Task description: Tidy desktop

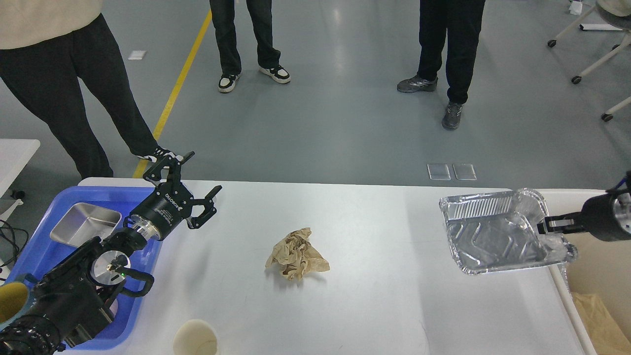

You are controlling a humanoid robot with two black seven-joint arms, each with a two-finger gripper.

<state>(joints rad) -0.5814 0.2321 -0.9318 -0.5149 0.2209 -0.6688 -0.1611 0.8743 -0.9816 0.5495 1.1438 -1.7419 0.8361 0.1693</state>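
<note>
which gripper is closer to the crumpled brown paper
Left. The left gripper hangs open up and to the left of the crumpled brown paper; the right gripper is farther right, clamped on the foil tray.

At the lower left of the frame, the black left arm (74,291) is showing a shiny silver ring, white letters and a tiny green light; the right arm (609,223) is looking black too, perhaps.
</note>
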